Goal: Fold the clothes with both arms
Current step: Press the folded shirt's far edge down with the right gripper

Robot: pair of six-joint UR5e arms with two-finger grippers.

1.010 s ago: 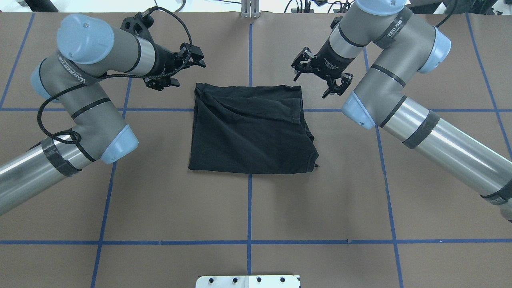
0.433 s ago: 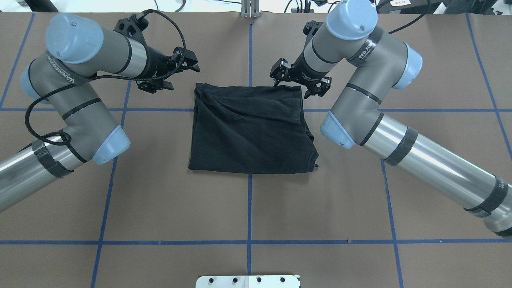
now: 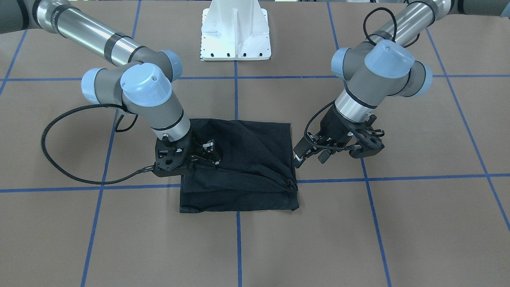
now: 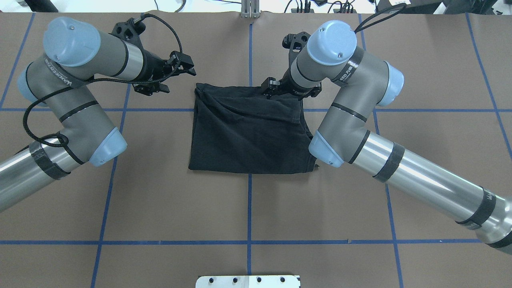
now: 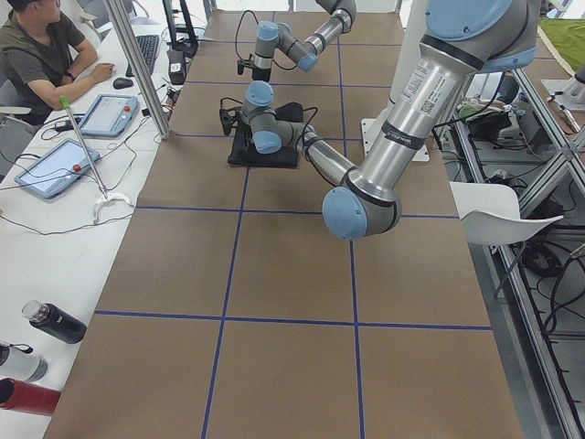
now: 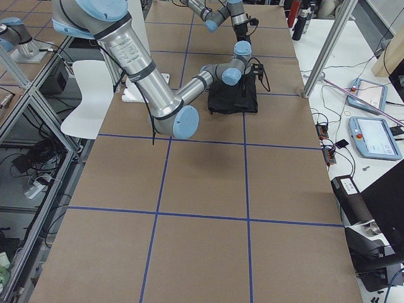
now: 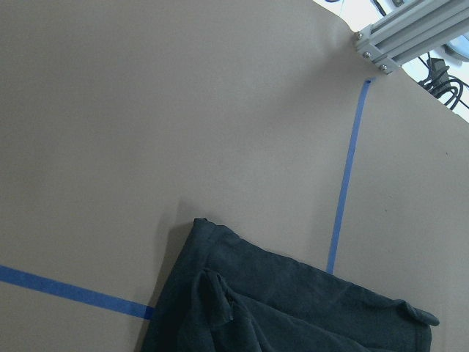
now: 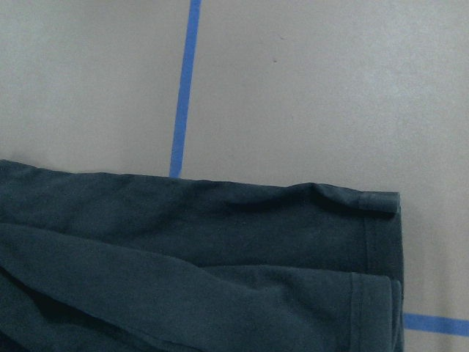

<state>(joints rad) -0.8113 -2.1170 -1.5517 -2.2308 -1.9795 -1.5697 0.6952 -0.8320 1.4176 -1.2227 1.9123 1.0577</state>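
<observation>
The black T-shirt [image 4: 248,132] lies folded into a rough rectangle at the table's middle, plain black side up, no print showing; it also shows in the front view [image 3: 247,175]. My right gripper [image 4: 286,90] hangs low over the shirt's far edge near its far right corner, jaws apart, nothing in them [image 3: 211,153]. My left gripper [image 4: 180,80] is open and empty over bare table just beyond the shirt's far left corner [image 3: 310,156]. The left wrist view shows that corner [image 7: 220,242]; the right wrist view shows the far hem [image 8: 220,198].
The brown table carries a blue tape grid [image 4: 249,208]. The white pedestal base [image 3: 235,36] stands at the robot's side. An aluminium post [image 4: 250,8] stands at the far edge. An operator [image 5: 46,55], tablets and bottles are on a side desk.
My right arm has swung inward, bringing its gripper from beside the shirt's far right corner to over the far edge. My left gripper has drawn back slightly to the left.
</observation>
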